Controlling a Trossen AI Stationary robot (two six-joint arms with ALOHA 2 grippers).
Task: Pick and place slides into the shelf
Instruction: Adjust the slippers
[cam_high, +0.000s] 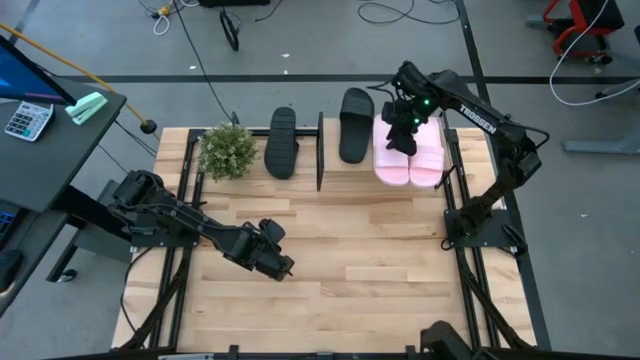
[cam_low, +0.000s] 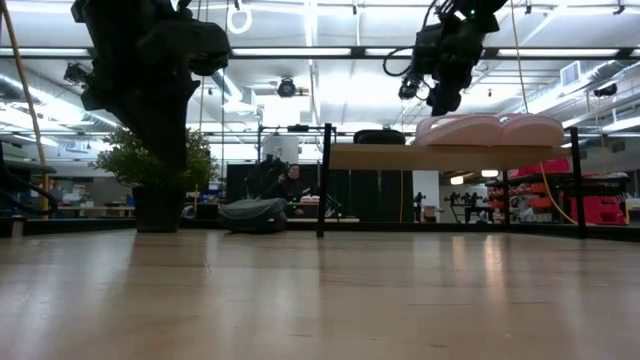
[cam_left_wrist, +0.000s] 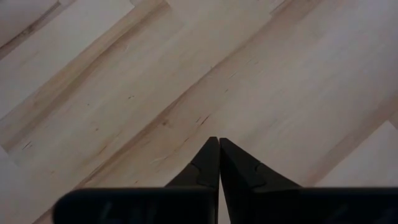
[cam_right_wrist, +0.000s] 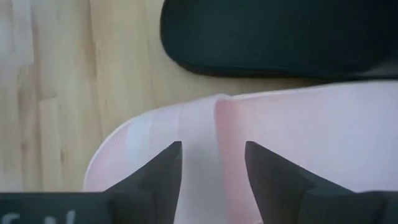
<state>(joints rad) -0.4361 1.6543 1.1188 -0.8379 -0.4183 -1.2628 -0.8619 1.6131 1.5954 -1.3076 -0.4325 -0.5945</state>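
Two pale pink slides (cam_high: 392, 155) (cam_high: 428, 158) lie side by side, soles down, on the shelf's top board (cam_low: 440, 157) at the far right. A black slide (cam_high: 356, 125) lies on the board to their left. A second black slide (cam_high: 282, 142) lies on the table left of the shelf. My right gripper (cam_high: 405, 135) hangs open, pointing steeply down, just over the left pink slide (cam_right_wrist: 298, 118), one finger (cam_right_wrist: 163, 171) on each side of a stretch of it. I cannot tell whether it touches. My left gripper (cam_high: 283, 268) is shut over bare tabletop, holding nothing (cam_left_wrist: 219, 149).
A small potted plant (cam_high: 228, 150) stands at the far left of the table, beside the black slide. The shelf's thin black uprights (cam_low: 325, 180) rise mid-table at the far side. Bare wooden slats (cam_high: 380, 270) fill the near half.
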